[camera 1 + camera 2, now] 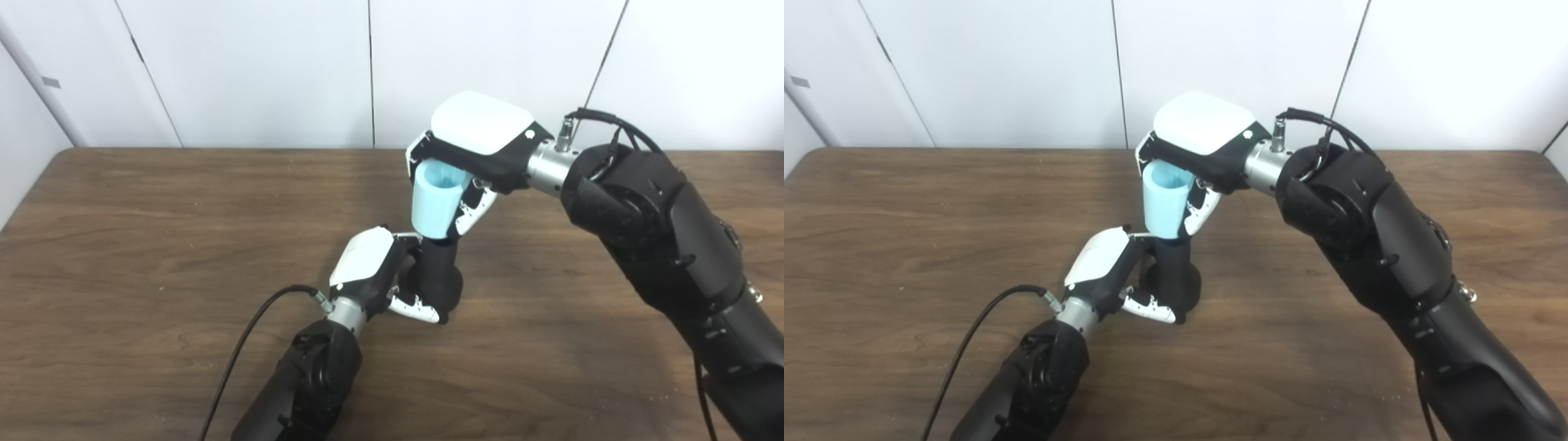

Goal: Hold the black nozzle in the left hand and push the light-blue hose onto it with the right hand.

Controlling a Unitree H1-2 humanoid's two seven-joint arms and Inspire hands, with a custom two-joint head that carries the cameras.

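Note:
The black nozzle (438, 275) stands upright on the brown table (153, 245), wide base down and narrow neck up. My left hand (373, 269) is part open around the nozzle's base, fingers curled around its front. A short light-blue hose (435, 199) sits upright directly on top of the nozzle's neck, its lower end meeting the neck and its open top facing up. My right hand (474, 147) is shut on the hose from above and behind. The joint between hose and nozzle is partly hidden by fingers (471, 214).
A black cable (245, 343) runs from my left wrist across the table toward the front edge. My right forearm (661, 239) crosses the right side of the table. White wall panels stand behind the far table edge.

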